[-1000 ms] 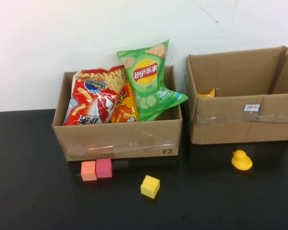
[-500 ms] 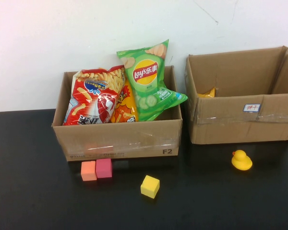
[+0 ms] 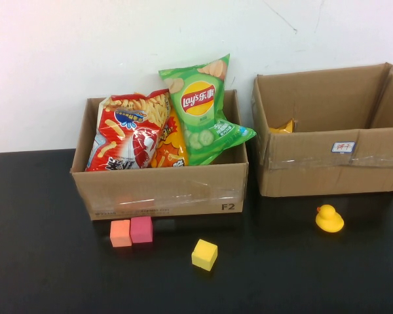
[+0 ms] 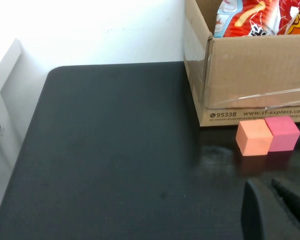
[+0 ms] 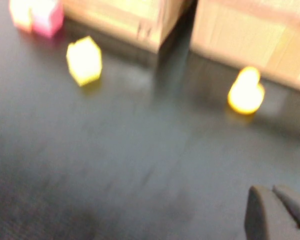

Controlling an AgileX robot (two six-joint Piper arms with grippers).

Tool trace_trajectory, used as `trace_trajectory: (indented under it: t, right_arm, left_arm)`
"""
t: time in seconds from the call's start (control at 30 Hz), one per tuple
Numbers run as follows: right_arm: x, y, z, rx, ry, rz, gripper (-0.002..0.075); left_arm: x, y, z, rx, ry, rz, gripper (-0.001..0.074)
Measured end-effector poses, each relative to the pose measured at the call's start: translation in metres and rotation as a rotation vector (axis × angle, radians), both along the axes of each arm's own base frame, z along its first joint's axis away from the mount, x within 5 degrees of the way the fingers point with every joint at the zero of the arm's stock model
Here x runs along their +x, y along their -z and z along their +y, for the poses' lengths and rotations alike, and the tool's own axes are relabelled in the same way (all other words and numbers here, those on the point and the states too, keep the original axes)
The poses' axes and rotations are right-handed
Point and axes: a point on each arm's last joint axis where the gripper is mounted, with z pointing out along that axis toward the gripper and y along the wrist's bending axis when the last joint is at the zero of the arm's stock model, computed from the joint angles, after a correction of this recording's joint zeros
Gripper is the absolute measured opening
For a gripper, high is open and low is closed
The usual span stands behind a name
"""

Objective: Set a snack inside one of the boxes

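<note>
Three snack bags stand in the left cardboard box (image 3: 164, 190): a red fries bag (image 3: 128, 134), an orange bag (image 3: 170, 147) and a green Lay's bag (image 3: 203, 108). The right cardboard box (image 3: 334, 170) shows a yellow snack bag (image 3: 283, 126) peeking inside. Neither arm appears in the high view. My left gripper (image 4: 267, 187) is shut and empty, high over the black table near the orange and pink cubes. My right gripper (image 5: 270, 192) is shut and empty, above the table in front of the boxes.
On the black table (image 3: 52, 261) lie an orange cube (image 3: 120, 233), a pink cube (image 3: 142, 229), a yellow cube (image 3: 205, 254) and a yellow rubber duck (image 3: 329, 218). A white wall stands behind the boxes.
</note>
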Motion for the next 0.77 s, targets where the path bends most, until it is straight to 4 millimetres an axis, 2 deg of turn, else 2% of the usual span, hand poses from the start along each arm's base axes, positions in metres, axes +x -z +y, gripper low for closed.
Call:
trace_trajectory:
  t: [0.13,0.27,0.37,0.5,0.77]
  right_arm:
    - [-0.004,0.011,-0.010,0.065,0.141,-0.120,0.0001]
    - [-0.003,0.034,-0.022,0.111,0.356,-0.099,0.0001]
    - [-0.002,0.035,-0.026,0.130,0.448,-0.111,0.0001]
    - [-0.002,0.035,-0.030,0.114,0.513,-0.121,0.0001]
    - [-0.002,0.035,-0.031,0.067,0.509,-0.132,0.0001]
  left_arm:
    - [0.000,0.000,0.000,0.000,0.000,0.000,-0.0001]
    - [0.000,0.000,0.000,0.000,0.000,0.000,-0.0001]
    - [0.000,0.000,0.000,0.000,0.000,0.000,-0.0001]
    - [0.000,0.000,0.000,0.000,0.000,0.000,-0.0001]
    - [0.000,0.000,0.000,0.000,0.000,0.000,-0.0001]
